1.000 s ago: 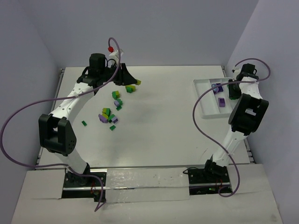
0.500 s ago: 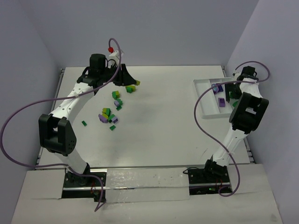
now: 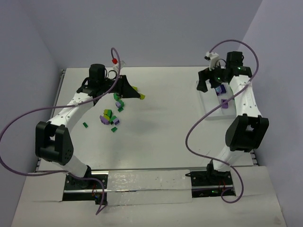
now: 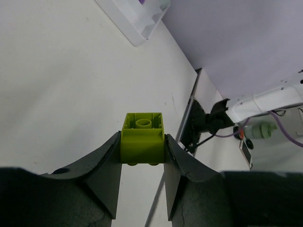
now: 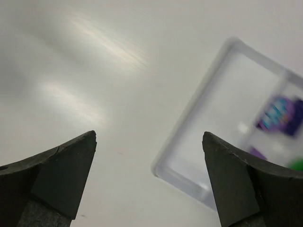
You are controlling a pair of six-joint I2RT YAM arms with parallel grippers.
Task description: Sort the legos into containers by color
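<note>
Plain white counter [image 3: 165, 135] boxed in by pale lavender walls [image 3: 161, 28] on three sides, soft even lighting.

Colours: left gripper [image 4: 142, 138] black, the yellow-green brick [image 4: 142, 144] in it plain and unpatterned; loose legos [image 3: 110, 118] dark green, yellow-green and lavender; table [image 3: 165, 109] white; tray [image 3: 208, 112] white, the purple bricks [image 3: 224, 103] in it; arms [image 3: 242, 97] white with black joints; cables [image 3: 186, 137] purple; right gripper [image 5: 149, 142] black; walls [image 3: 156, 28] pale lilac-grey

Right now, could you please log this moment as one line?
left gripper: shut on yellow-green brick | right gripper: open, empty, near tray
</note>
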